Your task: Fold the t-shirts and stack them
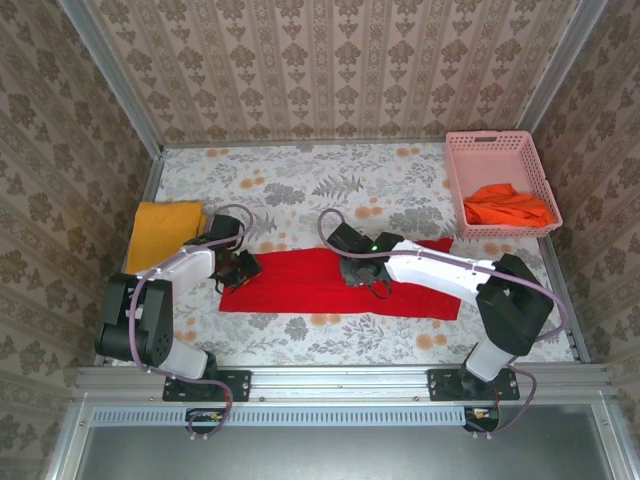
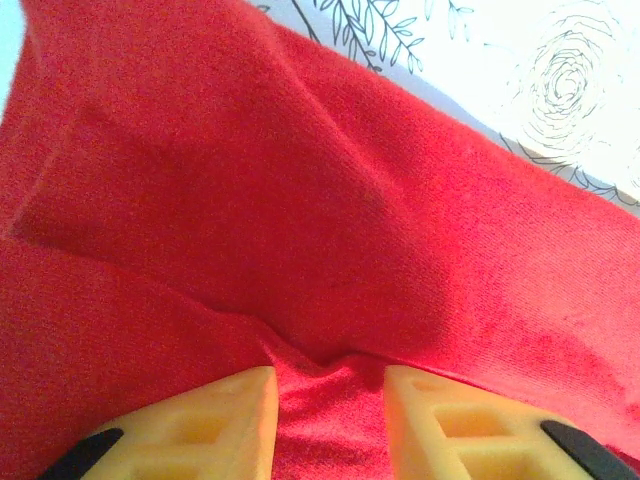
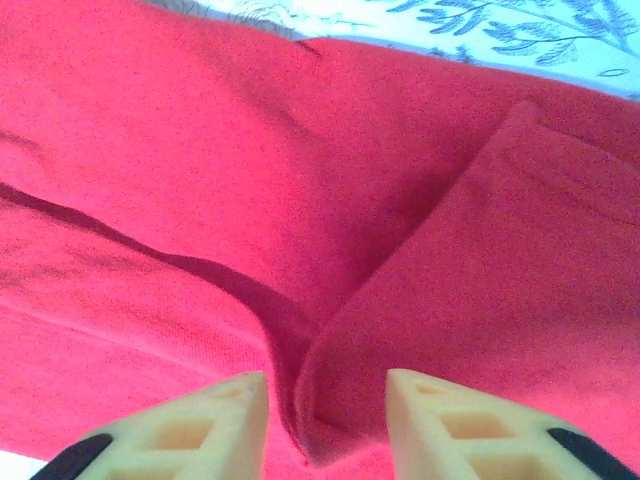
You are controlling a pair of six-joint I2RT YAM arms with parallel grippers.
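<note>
**Item: red shirt**. Soft knit cloth, spread lengthwise across the near middle of the table and already doubled into a long band. The right wrist view shows one layer lapped over another, with a raised fold edge.
**Handling (judged):** light and limp, so it will sag and crease wherever it is unsupported. It has no stiffness to push against. The weave looks grippy rather than slick, and it is not fragile. Best taken at edges or corners, catching both layers of a fold together. Lift from two points well apart so the band stays flat.

**Left gripper**: at the shirt's left end. The jaws are drawn partway in on a gathered pucker of red cloth, and creases run into the gap.

**Right gripper**: above the shirt's middle. The jaws are partly apart, over the fold edge. The cloth lies loose below them and does not look pinched.

**Yellow shirt**: folded, lying at the table's left side, beside the left arm.

**Orange shirt**: crumpled inside the pink basket at the far right corner, not yet folded.
</note>
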